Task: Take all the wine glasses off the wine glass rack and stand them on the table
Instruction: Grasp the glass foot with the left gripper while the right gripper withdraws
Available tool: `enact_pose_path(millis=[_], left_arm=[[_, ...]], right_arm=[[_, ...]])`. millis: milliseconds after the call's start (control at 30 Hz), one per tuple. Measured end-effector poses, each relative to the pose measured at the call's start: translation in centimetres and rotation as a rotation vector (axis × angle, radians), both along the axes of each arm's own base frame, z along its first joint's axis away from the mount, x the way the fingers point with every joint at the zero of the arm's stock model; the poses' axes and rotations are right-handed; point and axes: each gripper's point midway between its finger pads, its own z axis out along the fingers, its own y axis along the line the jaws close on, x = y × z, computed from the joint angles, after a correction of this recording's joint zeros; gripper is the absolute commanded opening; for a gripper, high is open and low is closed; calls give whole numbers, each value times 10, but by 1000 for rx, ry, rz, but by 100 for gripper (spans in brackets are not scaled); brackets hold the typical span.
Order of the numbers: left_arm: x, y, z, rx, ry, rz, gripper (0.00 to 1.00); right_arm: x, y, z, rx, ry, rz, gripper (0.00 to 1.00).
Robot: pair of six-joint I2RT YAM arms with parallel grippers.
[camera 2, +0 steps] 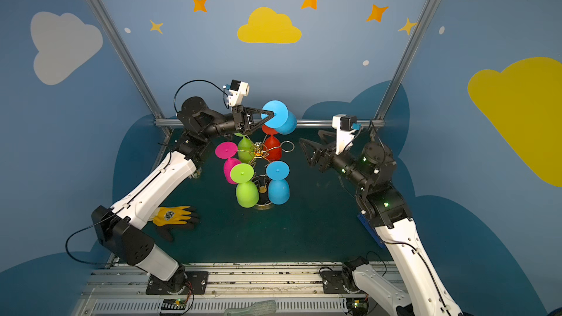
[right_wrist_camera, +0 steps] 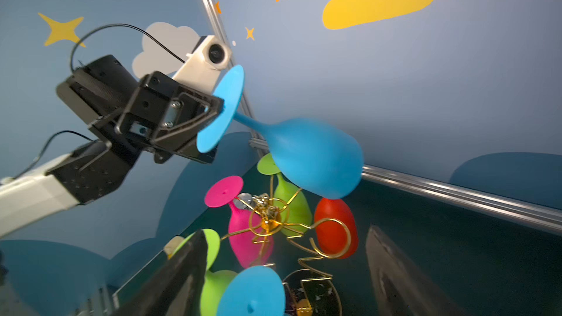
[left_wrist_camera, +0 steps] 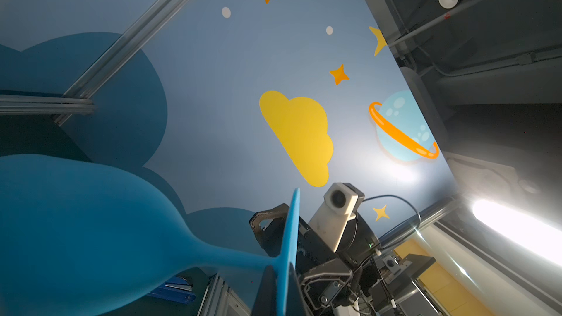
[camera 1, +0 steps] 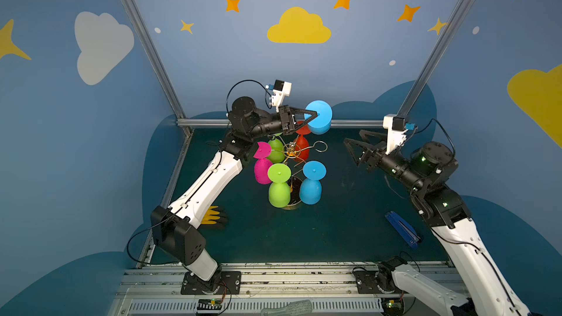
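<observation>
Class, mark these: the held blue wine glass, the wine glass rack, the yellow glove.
held blue wine glass [right_wrist_camera: 316, 159]: right wrist view, its bowl.
wine glass rack [right_wrist_camera: 267, 219]: right wrist view, its gold hub.
yellow glove [camera 2: 179, 212]: a top view, its back.

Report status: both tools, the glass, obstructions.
Left tool shut on blue wine glass at its foot. Right tool open, empty. Glass off the rack, held above it. Five other glasses hang close below.

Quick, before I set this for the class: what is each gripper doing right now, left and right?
Left gripper: shut on the foot of the raised blue wine glass.
Right gripper: open, holding nothing.
</observation>
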Motion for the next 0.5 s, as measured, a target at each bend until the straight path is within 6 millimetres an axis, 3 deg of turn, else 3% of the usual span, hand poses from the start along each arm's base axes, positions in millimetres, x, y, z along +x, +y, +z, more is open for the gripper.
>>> enact_pose_path(millis=[300, 500], left_arm=[[3, 2, 1, -23, 89, 1, 4], [4, 3, 1, -28, 112, 1, 4]], right_arm=[[33, 12, -28, -115, -152, -15, 90], [35, 29, -22, -160, -268, 63, 90]])
